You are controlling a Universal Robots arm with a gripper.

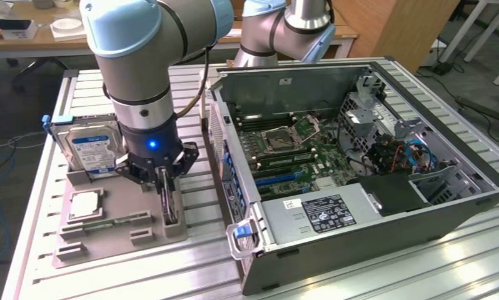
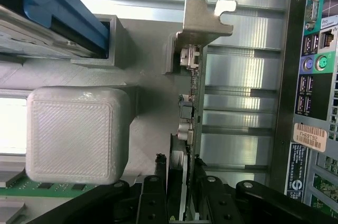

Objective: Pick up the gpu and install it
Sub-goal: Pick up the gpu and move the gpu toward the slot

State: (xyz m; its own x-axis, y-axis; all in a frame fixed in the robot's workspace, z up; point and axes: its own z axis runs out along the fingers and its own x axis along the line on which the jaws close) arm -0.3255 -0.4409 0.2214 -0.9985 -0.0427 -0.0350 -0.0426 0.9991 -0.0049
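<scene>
On the exterior view's left, a grey tray (image 1: 107,242) lies on the metal table (image 1: 449,275). A hard drive (image 1: 87,147) with a blue and white label stands up at the back of the tray. In front of it lies a small square silver chip (image 1: 84,204).

Next comes the robot arm (image 1: 137,69), pointing straight down. Its gripper (image 1: 167,181) is right over the gpu (image 1: 171,211). The gpu stands on its thin edge in a slot at the tray's side nearest the computer. The two fingers are apart, one on each side of the gpu's top edge. In the wrist view, the silver bracket (image 2: 203,15) is at the gpu's far end.

On the exterior view's right sits the open computer case (image 1: 383,240), with its green board (image 1: 304,156) showing.
</scene>
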